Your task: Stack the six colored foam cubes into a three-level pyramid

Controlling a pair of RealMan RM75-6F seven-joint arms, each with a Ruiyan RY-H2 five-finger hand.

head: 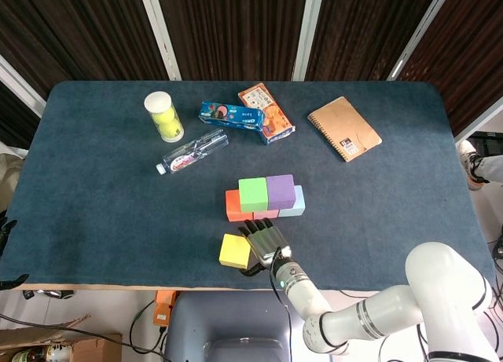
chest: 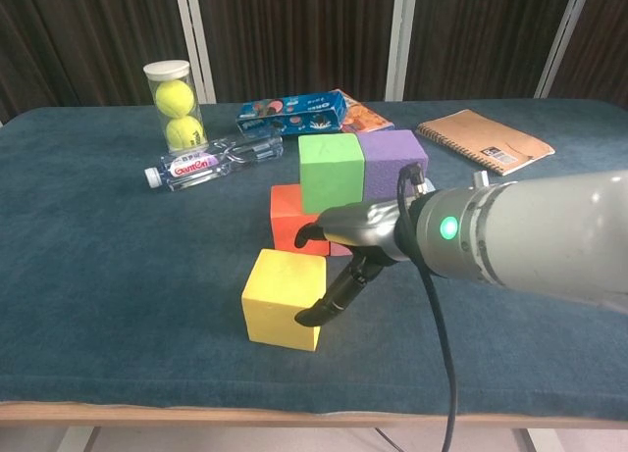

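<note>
Right hand (chest: 339, 251) extends low over the table, fingers spread and empty, fingertips against the side of the yellow cube (chest: 284, 297) at 7 o'clock of the stacked cubes (chest: 343, 192).

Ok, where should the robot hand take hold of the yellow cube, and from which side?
Probably across its two opposite upright faces, coming in from the right. The yellow cube sits flat and alone on the table, top face clear, left face unobstructed. The right robot hand is already at its right face, fingers open, so thumb and fingers could straddle it. The stacked cubes behind leave little room for a rear approach.
</note>
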